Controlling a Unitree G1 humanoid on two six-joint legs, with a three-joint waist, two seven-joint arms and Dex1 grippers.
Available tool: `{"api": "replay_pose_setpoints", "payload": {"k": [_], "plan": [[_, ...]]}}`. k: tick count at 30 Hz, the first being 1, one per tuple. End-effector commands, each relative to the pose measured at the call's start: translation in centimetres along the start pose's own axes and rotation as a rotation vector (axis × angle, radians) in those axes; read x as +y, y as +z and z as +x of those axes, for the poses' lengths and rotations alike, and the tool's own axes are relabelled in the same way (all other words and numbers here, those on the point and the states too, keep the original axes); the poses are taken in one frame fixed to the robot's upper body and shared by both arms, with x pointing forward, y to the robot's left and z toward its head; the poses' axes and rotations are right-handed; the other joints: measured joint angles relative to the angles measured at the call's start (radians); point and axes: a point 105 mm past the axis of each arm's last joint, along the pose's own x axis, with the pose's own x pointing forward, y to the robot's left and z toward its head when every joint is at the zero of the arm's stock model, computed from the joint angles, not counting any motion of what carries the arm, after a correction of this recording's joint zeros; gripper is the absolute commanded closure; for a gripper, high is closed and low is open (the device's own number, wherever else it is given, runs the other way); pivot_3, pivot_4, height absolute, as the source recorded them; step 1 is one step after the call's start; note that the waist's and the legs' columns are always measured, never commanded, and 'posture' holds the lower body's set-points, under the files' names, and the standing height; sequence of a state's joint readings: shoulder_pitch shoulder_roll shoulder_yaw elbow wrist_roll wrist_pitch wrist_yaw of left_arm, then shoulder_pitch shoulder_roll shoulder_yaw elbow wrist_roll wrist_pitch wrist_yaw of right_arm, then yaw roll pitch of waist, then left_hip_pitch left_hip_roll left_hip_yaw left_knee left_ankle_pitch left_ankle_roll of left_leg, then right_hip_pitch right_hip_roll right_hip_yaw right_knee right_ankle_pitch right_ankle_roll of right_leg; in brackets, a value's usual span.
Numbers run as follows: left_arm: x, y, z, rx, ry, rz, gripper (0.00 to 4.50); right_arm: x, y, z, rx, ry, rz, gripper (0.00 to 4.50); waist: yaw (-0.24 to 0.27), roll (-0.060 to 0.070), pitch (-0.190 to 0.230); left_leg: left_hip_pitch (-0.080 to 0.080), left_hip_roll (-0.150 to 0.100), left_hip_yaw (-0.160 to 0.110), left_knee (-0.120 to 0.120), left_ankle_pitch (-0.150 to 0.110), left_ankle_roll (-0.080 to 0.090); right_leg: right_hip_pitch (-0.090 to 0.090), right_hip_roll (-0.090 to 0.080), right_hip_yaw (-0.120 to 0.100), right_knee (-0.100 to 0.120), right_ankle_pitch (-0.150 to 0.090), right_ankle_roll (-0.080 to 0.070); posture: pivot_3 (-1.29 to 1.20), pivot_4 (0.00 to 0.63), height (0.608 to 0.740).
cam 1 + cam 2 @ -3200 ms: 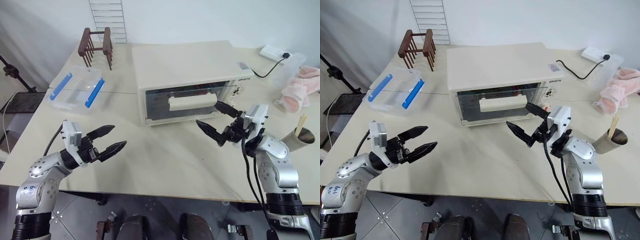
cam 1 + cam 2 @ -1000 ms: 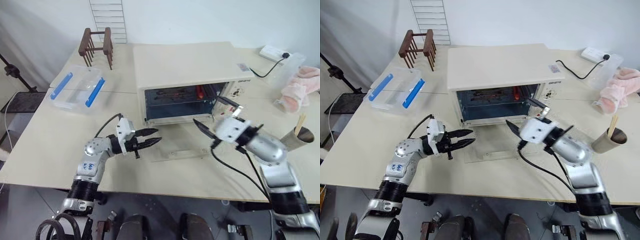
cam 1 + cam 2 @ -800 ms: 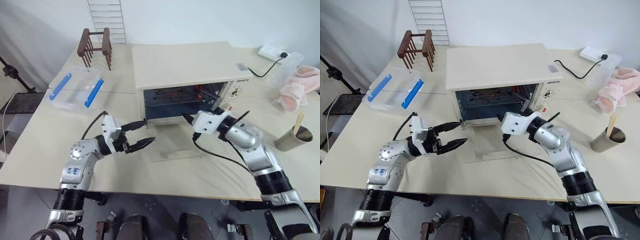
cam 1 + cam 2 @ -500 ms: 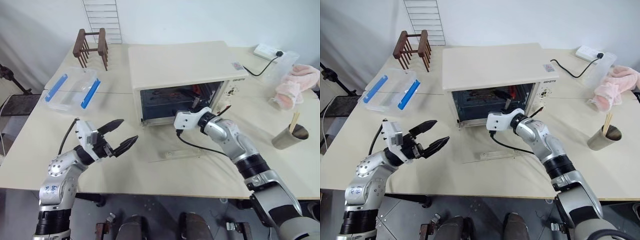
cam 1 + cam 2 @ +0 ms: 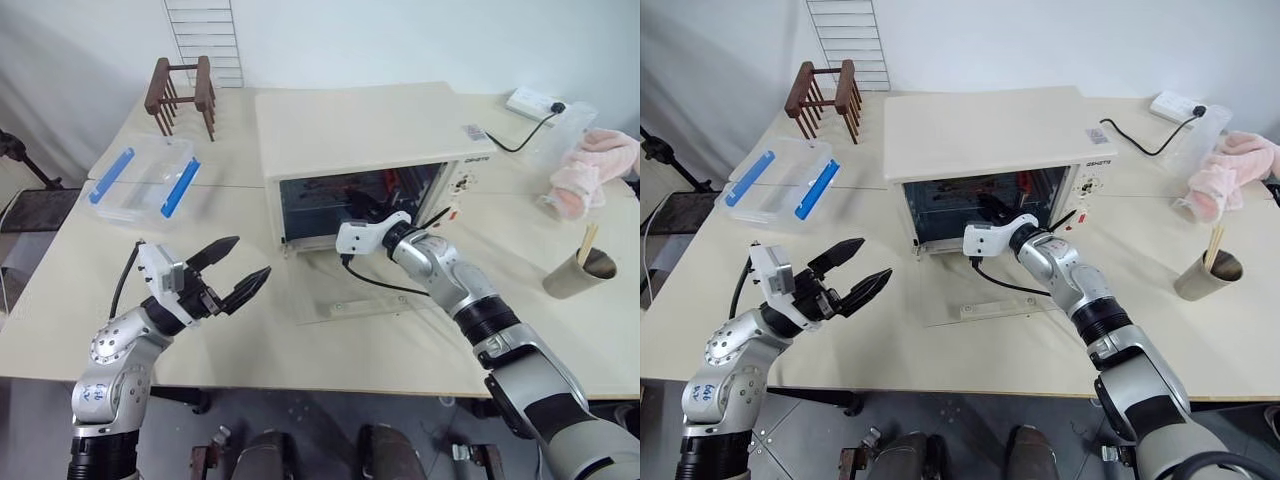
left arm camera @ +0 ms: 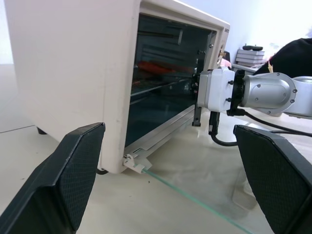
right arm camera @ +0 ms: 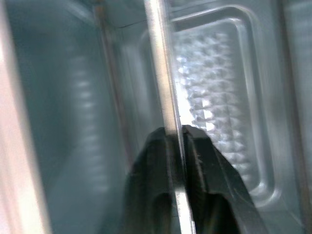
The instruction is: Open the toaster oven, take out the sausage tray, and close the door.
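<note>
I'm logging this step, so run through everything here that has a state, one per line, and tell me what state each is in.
toaster oven: open, upright on the table.
door: folded down flat on the table.
sausage tray: inside the oven, its rim pinched.
left gripper: open, empty, above the table.
right gripper: shut on the sausage tray's rim, inside the oven.
clear plastic box: lid on.

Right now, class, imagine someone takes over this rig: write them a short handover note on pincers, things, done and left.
Left pincer: open, empty, above the table in front of the toaster oven.
Right pincer: inside the oven, shut on the rim of the sausage tray.
The door lies open, flat on the table.
Done: oven opened, tray gripped.
Left: draw the tray out, set it down, close the door.
</note>
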State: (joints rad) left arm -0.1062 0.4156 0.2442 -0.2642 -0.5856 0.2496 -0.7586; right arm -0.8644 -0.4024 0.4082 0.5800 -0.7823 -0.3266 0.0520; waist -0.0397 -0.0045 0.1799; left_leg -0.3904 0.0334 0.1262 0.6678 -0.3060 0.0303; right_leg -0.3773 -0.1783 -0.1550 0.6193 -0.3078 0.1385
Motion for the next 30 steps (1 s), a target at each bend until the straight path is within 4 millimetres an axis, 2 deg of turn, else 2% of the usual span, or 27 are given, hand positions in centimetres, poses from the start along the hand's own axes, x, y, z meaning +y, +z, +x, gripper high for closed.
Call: {"api": "replay_pose_setpoints", "payload": {"k": [1,7,13,21,25,30], "plan": [[-0.4,0.8,0.4,-0.024,-0.032,0.019,0.00,-3.9,2.0,0.3,-0.081,-0.130,-0.016,4.49,-0.001,0.000,0.000,0.000,0.000,0.000,0.000,0.000,0.000,0.000,0.000,0.000,0.000,0.000,0.000,0.00,0.150,0.740],[-1.2,1.0,1.7,-0.034,-0.102,0.024,0.00,-4.9,3.3,0.0,-0.142,-0.106,-0.014,4.49,-0.010,0.000,0.000,-0.002,0.000,0.000,-0.002,0.000,0.000,-0.002,0.000,0.000,-0.001,0.000,0.000,0.00,0.150,0.740],[-1.6,1.0,3.4,-0.063,-0.159,0.018,0.00,-5.0,3.3,-0.2,-0.150,-0.075,-0.011,4.49,-0.016,0.000,0.000,-0.002,0.000,0.000,-0.004,0.000,0.000,-0.003,0.000,-0.001,-0.001,0.000,0.000,0.00,0.150,0.740],[-0.5,2.4,5.5,-0.132,-0.173,0.060,0.00,-4.2,3.3,0.2,-0.151,-0.055,-0.010,4.49,-0.016,-0.001,0.001,-0.003,-0.001,-0.001,-0.004,0.000,0.000,-0.002,0.001,-0.002,-0.002,0.000,0.000,0.00,0.150,0.740],[0.6,3.3,6.1,-0.171,-0.156,0.076,0.00,-3.0,3.0,0.4,-0.143,-0.035,-0.013,4.49,-0.017,-0.001,0.001,-0.003,-0.001,-0.001,-0.003,0.000,-0.001,-0.002,0.001,-0.002,-0.002,0.000,0.000,0.00,0.150,0.740],[1.3,3.8,7.0,-0.180,-0.159,0.089,0.00,-2.5,3.7,-0.1,-0.176,-0.024,-0.015,4.49,-0.016,-0.001,0.001,-0.003,-0.002,-0.001,-0.003,0.001,-0.001,-0.002,0.001,-0.002,-0.002,0.000,0.000,0.00,0.150,0.740]]}}
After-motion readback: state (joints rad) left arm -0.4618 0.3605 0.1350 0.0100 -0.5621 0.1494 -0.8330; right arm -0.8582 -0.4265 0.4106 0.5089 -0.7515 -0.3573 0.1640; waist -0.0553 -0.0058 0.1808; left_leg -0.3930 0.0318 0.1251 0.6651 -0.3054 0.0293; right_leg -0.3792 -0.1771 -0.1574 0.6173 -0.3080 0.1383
